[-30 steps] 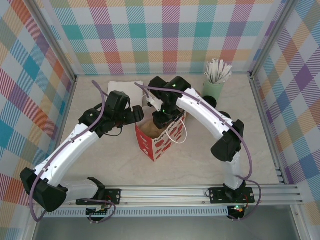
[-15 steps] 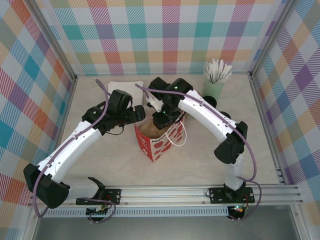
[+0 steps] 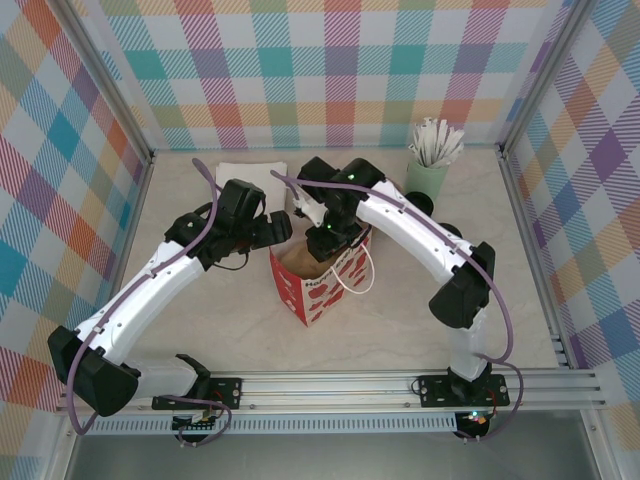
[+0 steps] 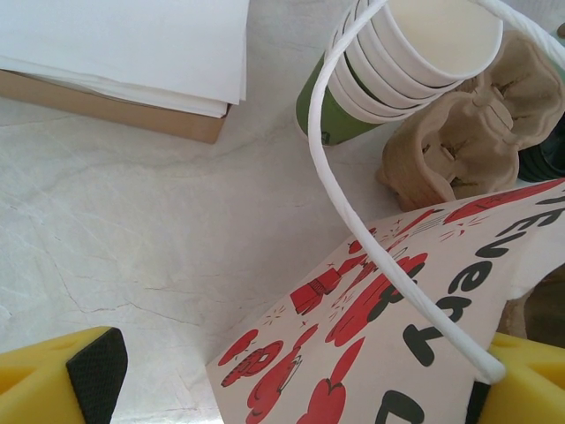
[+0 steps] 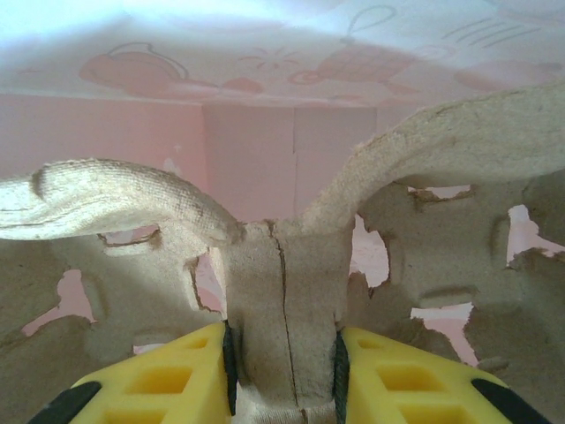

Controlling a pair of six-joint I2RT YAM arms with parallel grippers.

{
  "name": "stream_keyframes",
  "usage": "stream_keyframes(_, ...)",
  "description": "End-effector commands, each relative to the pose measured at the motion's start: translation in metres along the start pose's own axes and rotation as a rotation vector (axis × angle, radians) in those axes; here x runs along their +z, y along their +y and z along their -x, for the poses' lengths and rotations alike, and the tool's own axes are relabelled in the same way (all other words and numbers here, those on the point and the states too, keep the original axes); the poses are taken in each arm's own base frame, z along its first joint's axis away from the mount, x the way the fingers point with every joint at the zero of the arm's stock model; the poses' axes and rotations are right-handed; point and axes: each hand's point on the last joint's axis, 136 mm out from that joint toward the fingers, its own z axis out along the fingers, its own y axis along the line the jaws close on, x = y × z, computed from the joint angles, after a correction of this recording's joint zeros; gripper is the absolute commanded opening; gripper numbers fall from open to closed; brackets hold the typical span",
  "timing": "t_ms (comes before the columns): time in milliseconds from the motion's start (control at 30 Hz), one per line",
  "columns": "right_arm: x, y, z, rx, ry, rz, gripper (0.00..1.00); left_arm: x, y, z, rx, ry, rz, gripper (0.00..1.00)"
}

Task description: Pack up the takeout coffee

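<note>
Found small round black objects (image 3: 421,204) beside pale-mint cup of white sticks (image 3: 427,178), untouched. Noted right gripper (image 5: 282,362) reaching down inside red-and-white paper bag (image 3: 325,290), clenched on ridge of brown pulp carrier (image 5: 282,265); left gripper (image 4: 296,389) at bag rim, fingers spread. Saw negligible change since half-second earlier.

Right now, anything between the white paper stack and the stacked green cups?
Nothing: bare tabletop separates paper stack and cups, seen in the left wrist view.

Red-printed white paper bag (image 3: 322,288) at centre, containing moulded brown pulp carrier (image 3: 298,258); flat white paper stack (image 3: 250,176) behind-left; pale-mint cup of white sticks (image 3: 427,180) behind-right.
</note>
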Motion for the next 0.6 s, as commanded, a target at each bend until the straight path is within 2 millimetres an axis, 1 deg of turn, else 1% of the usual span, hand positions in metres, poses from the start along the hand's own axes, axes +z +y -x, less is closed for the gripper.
stream_keyframes(0,0.014,0.001,-0.015,-0.006,0.090,-0.002,0.33,-0.014,-0.004,0.014,-0.008,-0.053,-0.032,0.92)
stream_keyframes(200,0.025,-0.003,-0.018,0.002,0.122,-0.024,0.33,-0.020,-0.007,0.015,-0.012,-0.058,-0.053,0.91)
stream_keyframes(367,0.035,-0.005,-0.014,0.008,0.139,-0.031,0.33,-0.024,-0.011,0.014,-0.017,-0.056,-0.084,0.90)
stream_keyframes(567,0.049,-0.011,-0.018,0.012,0.182,-0.055,0.33,-0.025,-0.008,0.010,-0.022,-0.051,-0.083,0.89)
